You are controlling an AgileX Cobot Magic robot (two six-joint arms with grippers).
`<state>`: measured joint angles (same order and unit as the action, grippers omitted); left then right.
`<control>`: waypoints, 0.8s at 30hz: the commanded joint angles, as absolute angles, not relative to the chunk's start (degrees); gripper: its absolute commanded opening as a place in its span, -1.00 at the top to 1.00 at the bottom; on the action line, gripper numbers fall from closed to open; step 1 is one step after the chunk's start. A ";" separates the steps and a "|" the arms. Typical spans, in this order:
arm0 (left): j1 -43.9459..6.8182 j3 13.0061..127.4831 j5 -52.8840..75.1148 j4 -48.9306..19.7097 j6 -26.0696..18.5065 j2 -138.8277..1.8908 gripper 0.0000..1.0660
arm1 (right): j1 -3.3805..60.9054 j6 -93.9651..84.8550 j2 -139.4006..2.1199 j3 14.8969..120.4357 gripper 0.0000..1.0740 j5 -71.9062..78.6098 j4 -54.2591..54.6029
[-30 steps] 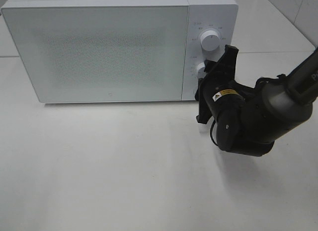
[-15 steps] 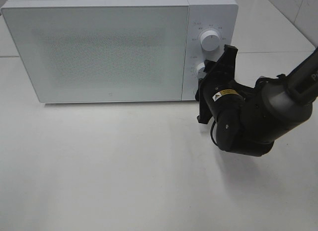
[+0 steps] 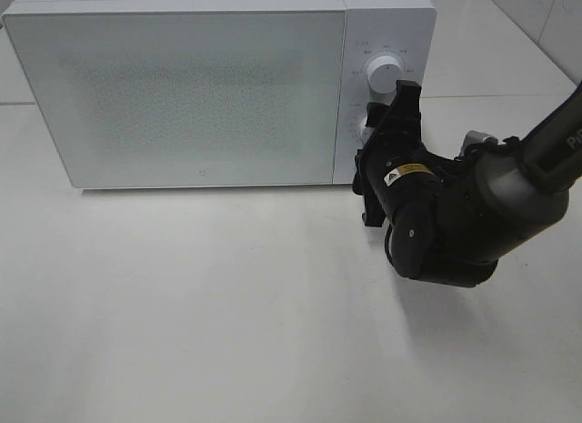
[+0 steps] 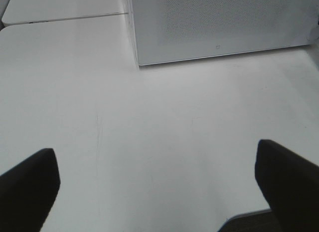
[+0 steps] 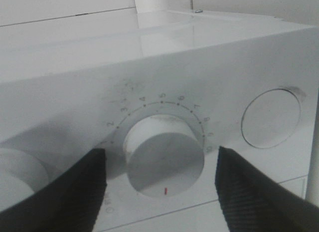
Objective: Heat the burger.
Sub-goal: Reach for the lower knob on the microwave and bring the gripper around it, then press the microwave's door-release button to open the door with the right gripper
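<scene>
Our right gripper [image 5: 159,156] stands open at the control panel on the right end of the microwave [image 3: 389,18], a finger on either side of the lower knob [image 5: 160,142] with a gap on each. Our left gripper [image 4: 158,169] hangs wide open over the table [image 4: 149,117], near the microwave's front. The door [image 3: 182,95] is shut, and we cannot see the burger in any view.

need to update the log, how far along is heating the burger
Done, it seems: the microwave door is shut and no burger is in view, so it is probably inside. In hand: the right tool straddles the lower knob, jaws open and off it. To do: I cannot tell if the timer is set; taking the burger out comes after.
</scene>
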<state>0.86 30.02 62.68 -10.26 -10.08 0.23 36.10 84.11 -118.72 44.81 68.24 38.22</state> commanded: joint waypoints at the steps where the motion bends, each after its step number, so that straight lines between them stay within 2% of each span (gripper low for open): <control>1: 0.63 29.91 61.82 -10.54 -9.63 1.38 -0.88 | 36.04 79.13 -117.23 44.18 -0.33 79.53 37.47; 14: 0.63 29.91 61.82 -10.54 -9.63 1.38 -0.88 | 36.04 62.11 -108.98 36.61 -0.35 61.94 29.39; 19: 0.63 29.91 61.82 -10.54 -9.63 1.38 -0.88 | 36.04 50.08 -103.53 35.01 -0.35 49.90 24.75; 24: 0.63 29.91 61.82 -10.54 -9.63 1.38 -0.88 | 36.04 34.26 -95.51 34.95 -0.35 31.80 17.59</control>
